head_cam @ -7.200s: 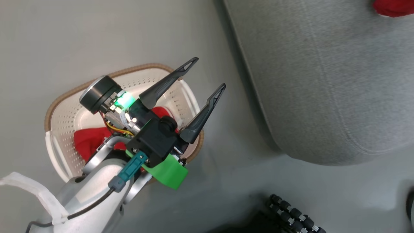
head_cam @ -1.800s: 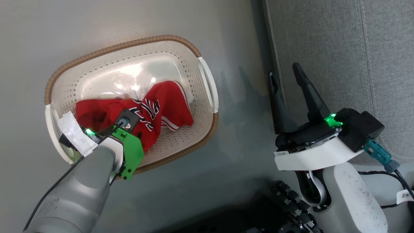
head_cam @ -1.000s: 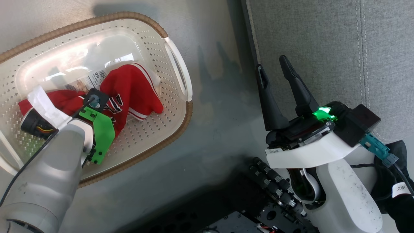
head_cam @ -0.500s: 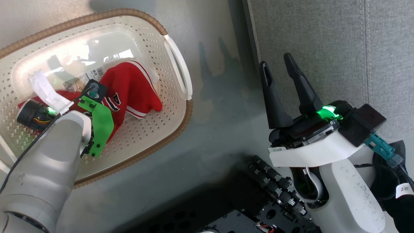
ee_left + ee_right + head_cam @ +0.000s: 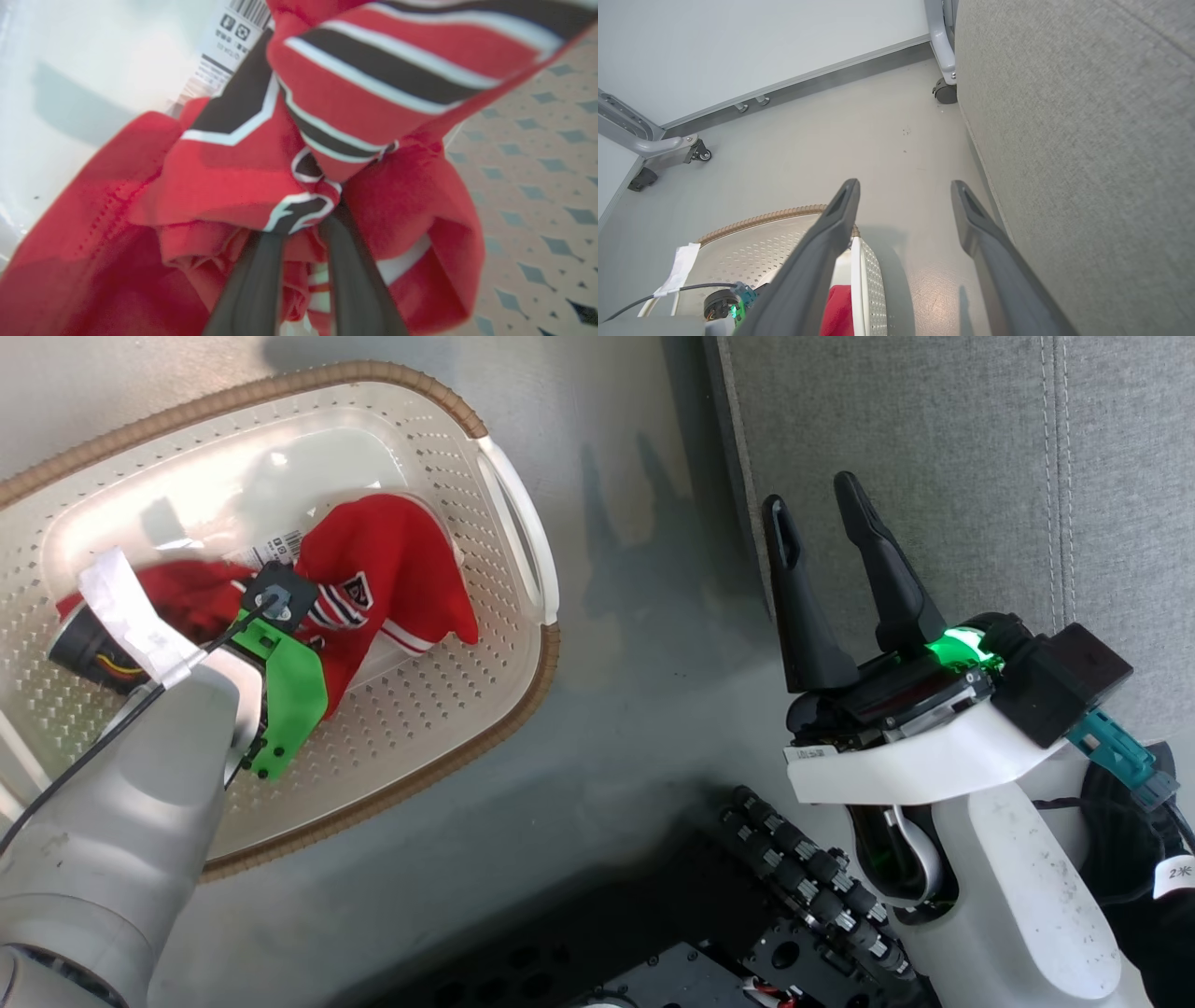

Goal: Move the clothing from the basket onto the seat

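Gripping a bunched fold of the clothing (image 5: 364,107) between the narrowed fingers of the left gripper (image 5: 303,233), low inside the basket (image 5: 448,756) and toward its left end in the head view. Looks like the pick-up step: cloth pinched, not yet raised clear of the rim.

Calls next, most likely, for a straight lift, high enough to draw the trailing fabric over the brown rim without snagging the perforated wall or tipping the basket. Then a carry across the strip of floor (image 5: 635,523) to the seat (image 5: 934,429).

Further right, the right gripper (image 5: 810,495): spread wide, empty, just beside the seat's edge, well apart from the basket.

Hard to judge the depth of the bite, with the fingertips buried under red folds and the grip covered by the wrist from the head. Cannot tell one garment from several. Paper label (image 5: 224,42) partly under cloth. Left end of the basket cut off at the frame edge, and most of the seat cut off at the right and top, so no landing spot to pick out yet.
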{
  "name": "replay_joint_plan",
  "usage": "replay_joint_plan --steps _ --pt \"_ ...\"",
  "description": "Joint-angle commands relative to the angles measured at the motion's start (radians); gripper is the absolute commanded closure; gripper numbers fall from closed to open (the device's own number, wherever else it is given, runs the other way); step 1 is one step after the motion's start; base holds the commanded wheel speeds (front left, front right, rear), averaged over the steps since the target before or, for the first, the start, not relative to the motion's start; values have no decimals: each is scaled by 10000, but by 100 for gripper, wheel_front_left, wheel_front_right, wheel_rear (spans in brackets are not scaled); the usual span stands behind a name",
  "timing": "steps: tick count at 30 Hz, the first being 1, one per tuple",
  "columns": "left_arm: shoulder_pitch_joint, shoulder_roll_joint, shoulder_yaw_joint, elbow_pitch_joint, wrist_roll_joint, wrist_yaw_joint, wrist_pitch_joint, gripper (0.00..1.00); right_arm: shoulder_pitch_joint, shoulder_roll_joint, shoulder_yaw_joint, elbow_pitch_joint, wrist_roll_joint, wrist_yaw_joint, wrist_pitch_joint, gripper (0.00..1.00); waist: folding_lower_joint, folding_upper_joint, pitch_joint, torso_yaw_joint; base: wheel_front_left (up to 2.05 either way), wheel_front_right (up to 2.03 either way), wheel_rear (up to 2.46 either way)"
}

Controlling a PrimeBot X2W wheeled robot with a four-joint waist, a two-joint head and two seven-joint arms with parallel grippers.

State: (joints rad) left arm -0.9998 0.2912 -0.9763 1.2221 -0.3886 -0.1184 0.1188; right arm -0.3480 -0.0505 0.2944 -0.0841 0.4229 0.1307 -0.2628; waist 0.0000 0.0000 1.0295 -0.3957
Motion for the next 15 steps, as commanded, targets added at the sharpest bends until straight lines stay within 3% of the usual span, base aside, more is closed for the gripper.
replay_joint_plan --steps 1,15 --pt "-323 70 -44 -118 74 80 -223 100 -76 -1 -63 9 -60 1 -29 0 0 0 -164 133 0 0 0" --pt "23 -363 -136 -1474 -47 173 -2032 100 301 -9 -738 111 -608 -1 -29 0 0 0 -1477 1000 0 0 0"
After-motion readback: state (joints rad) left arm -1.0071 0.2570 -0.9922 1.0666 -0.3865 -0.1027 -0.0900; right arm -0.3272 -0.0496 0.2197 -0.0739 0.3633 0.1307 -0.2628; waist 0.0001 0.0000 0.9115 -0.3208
